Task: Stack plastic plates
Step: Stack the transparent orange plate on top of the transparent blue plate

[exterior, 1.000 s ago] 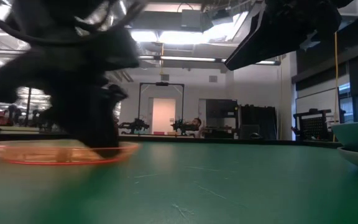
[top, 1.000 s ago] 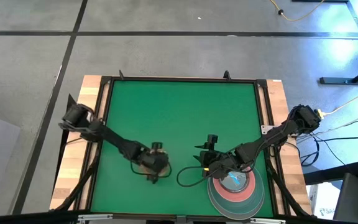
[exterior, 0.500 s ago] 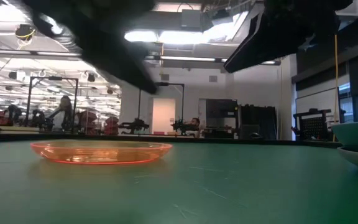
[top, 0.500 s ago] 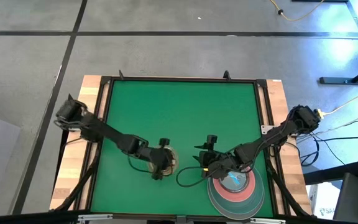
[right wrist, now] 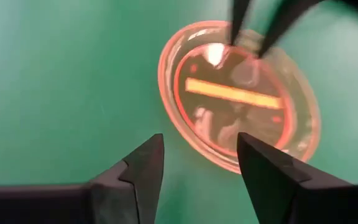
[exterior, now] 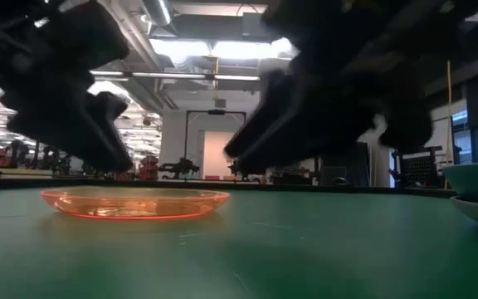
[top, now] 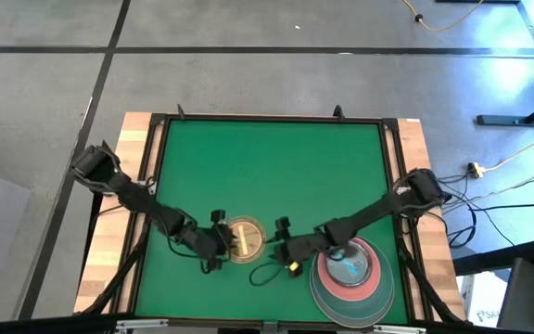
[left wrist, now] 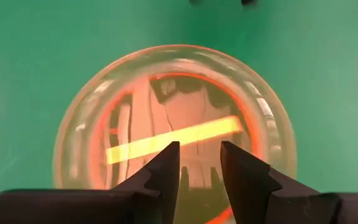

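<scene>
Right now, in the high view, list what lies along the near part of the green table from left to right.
Left claw → small amber plate → right claw → stack of large plates, pink on grey, with a small blue plate on top.

Bright ceiling strips light my workspace evenly. A strip of tape shows as a yellow bar in the amber plate [left wrist: 176, 134]. Level with the tabletop [exterior: 305, 249], my arms blur into dark, backlit silhouettes.
</scene>
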`<move>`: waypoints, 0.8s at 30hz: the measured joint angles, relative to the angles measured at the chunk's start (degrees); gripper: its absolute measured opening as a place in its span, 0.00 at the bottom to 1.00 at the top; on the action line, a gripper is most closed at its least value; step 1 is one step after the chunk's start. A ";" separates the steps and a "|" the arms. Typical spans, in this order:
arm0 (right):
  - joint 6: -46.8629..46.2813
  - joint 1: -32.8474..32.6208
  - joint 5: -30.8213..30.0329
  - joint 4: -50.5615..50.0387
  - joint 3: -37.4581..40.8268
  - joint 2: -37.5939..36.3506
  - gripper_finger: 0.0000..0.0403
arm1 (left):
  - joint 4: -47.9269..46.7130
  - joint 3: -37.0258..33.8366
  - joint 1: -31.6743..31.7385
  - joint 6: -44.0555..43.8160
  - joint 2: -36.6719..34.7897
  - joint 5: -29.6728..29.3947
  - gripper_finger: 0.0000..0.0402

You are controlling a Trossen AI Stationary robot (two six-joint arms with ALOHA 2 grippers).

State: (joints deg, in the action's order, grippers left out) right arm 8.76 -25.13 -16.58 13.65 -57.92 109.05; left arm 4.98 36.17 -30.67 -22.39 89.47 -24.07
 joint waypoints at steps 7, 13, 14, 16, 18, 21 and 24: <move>3.40 3.79 6.85 -0.07 -4.66 7.74 0.48 | 12.37 -5.85 2.65 0.24 -0.22 -1.71 0.27; 3.32 5.03 10.01 -1.39 -6.50 9.29 0.41 | 13.10 -5.85 3.34 0.00 -0.24 -1.52 0.27; 3.10 5.08 10.17 -1.45 -6.50 9.29 0.37 | 13.07 -5.85 3.34 0.00 -0.24 -1.54 0.27; 2.27 5.32 10.12 -1.49 -6.50 9.29 0.30 | 13.46 -5.86 3.34 -0.02 -0.24 -1.54 0.27; 1.51 6.02 10.73 -1.78 -6.50 9.29 0.22 | 13.69 -5.85 3.29 -0.03 -0.24 -1.55 0.27; 1.02 6.86 11.48 -3.02 -6.57 9.28 0.12 | 14.07 -5.85 3.11 -0.02 -0.24 -1.56 0.27; 1.95 6.77 11.15 -3.39 -6.58 9.27 0.03 | 14.12 -5.85 2.96 -0.01 -0.24 -1.52 0.27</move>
State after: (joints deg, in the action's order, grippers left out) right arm 10.72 -18.36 -5.43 10.26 -64.50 118.32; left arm 19.09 30.33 -27.71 -22.40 89.23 -25.58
